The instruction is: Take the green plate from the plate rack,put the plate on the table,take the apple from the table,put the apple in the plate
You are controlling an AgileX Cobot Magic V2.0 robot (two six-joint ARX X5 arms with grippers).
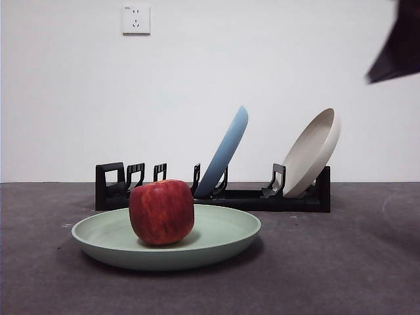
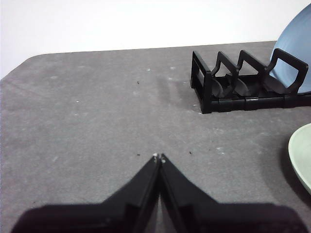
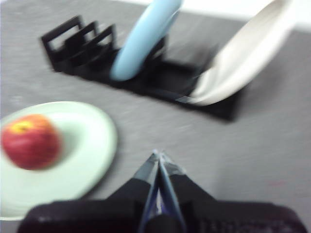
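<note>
The green plate point(image 1: 223, 237) lies flat on the dark grey table point(image 1: 341, 269) in front of the plate rack point(image 1: 295, 199). The red apple point(image 1: 161, 211) sits in the plate, left of its middle. In the right wrist view the apple point(image 3: 30, 141) rests in the plate point(image 3: 85, 145), and my right gripper point(image 3: 158, 154) is shut and empty, raised off to the side of the plate. A black arm tip point(image 1: 397, 46) shows at the front view's top right corner. My left gripper point(image 2: 159, 157) is shut and empty over bare table, beside the rack's end point(image 2: 204, 90); the plate's edge point(image 2: 302, 155) shows.
A light blue plate point(image 1: 226, 151) and a cream-white plate point(image 1: 314, 152) lean in the rack's slots. A wall socket point(image 1: 136, 19) is on the white wall behind. The right wrist view is blurred.
</note>
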